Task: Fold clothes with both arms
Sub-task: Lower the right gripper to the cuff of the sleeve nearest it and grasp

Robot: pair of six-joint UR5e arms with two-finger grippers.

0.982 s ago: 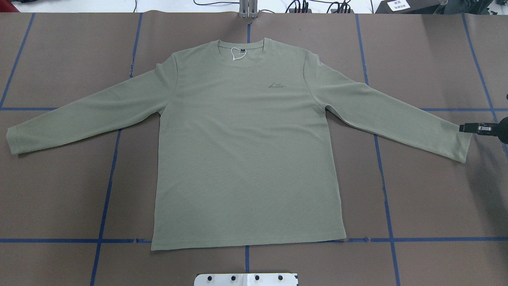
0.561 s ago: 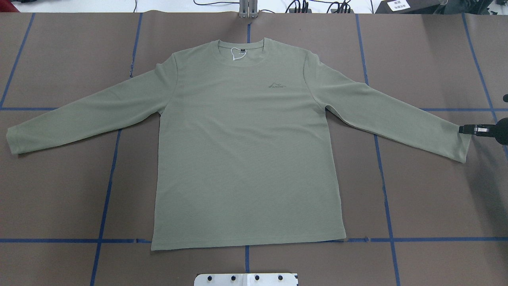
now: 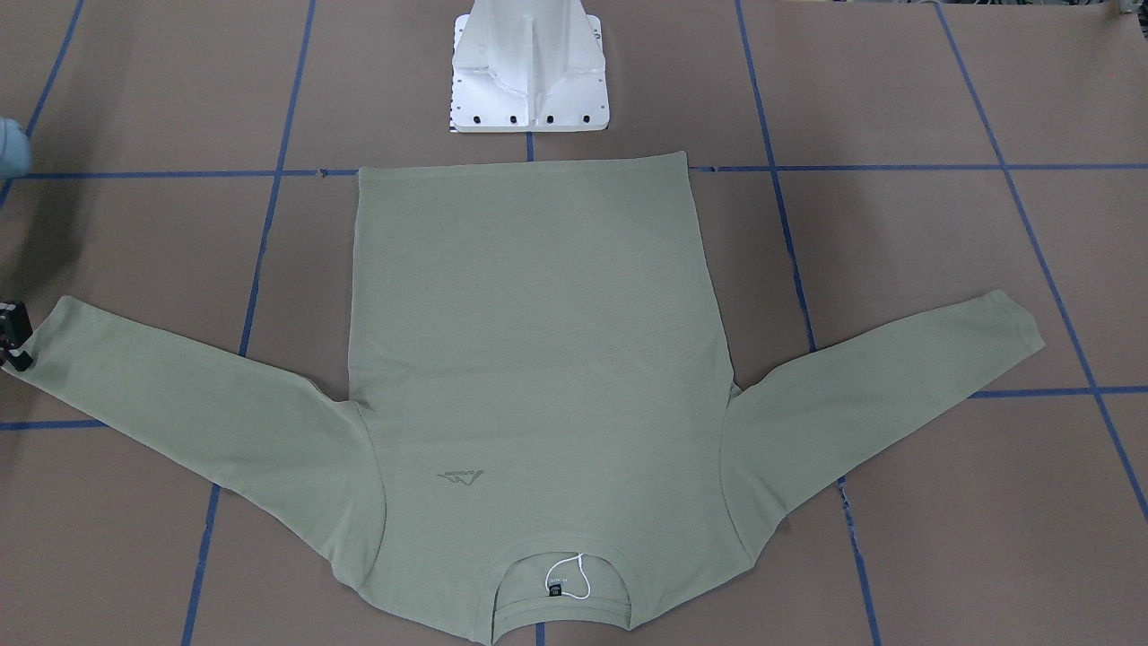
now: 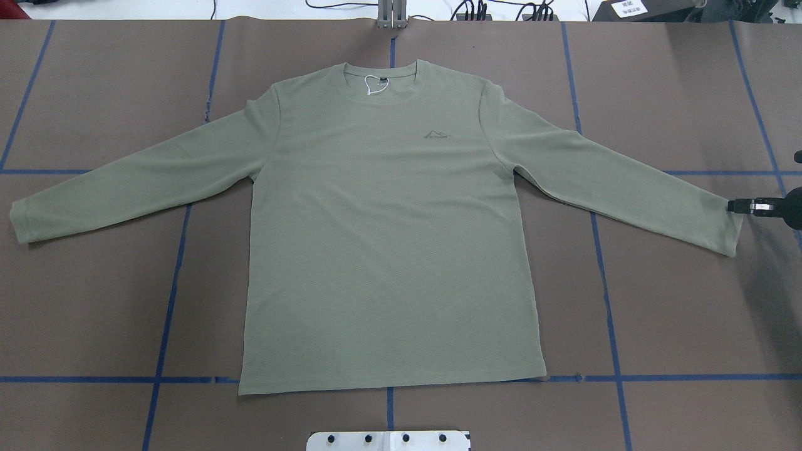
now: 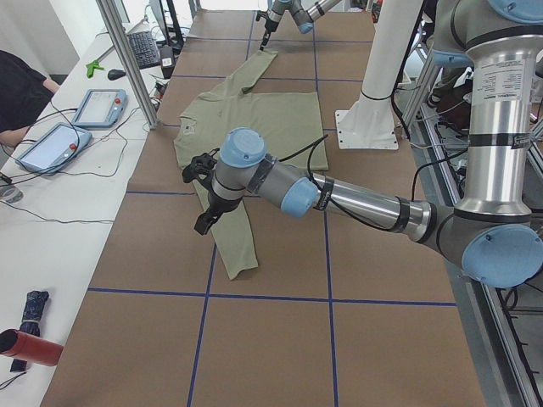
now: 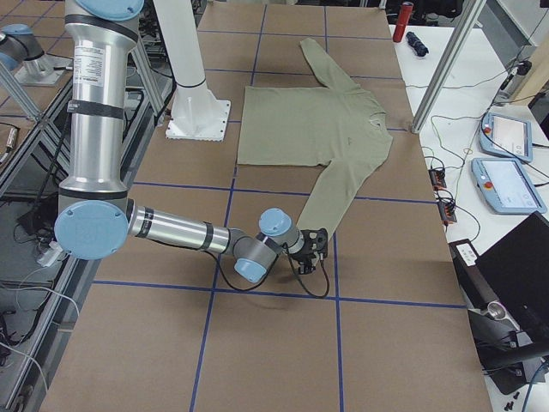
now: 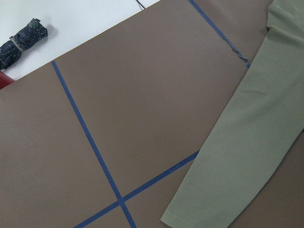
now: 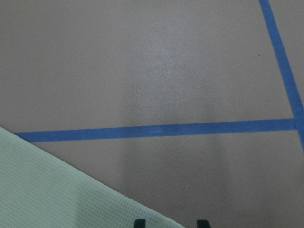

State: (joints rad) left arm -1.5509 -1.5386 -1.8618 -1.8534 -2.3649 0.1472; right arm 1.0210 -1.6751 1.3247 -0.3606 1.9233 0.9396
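Now the right tool (image 4: 741, 205), fingers apart, has slid slightly lower along the cuff (image 4: 728, 233) at the frame's right edge, with the shirt (image 4: 388, 238) spread flat on the table (image 4: 677, 300), so a sleeve grasp looks near; whether the left tool is apart or together cannot be told.

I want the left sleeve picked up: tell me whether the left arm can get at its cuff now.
Probably yes. The left gripper hangs over that sleeve, and the cuff lies flat on the table with nothing on it; the right gripper is away at the other cuff.
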